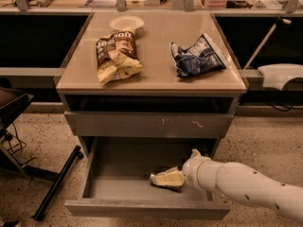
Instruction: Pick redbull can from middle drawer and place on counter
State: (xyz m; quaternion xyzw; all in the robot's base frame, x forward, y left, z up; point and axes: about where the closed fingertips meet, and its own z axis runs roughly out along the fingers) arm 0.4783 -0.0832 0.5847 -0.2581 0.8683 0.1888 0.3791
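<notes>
Low down, reaches into the open middle drawer [142, 210] with the claw [166, 178], set over the redbull can [154, 178] on the drawer floor. Cannot tell whether spread or pinching. Above the claw, finds on the worktop [154, 75] a brown snack bag [116, 56] up-left, a dark blue-and-white snack bag [196, 56] up-right, and a small pale plate [126, 21] farther back.
</notes>
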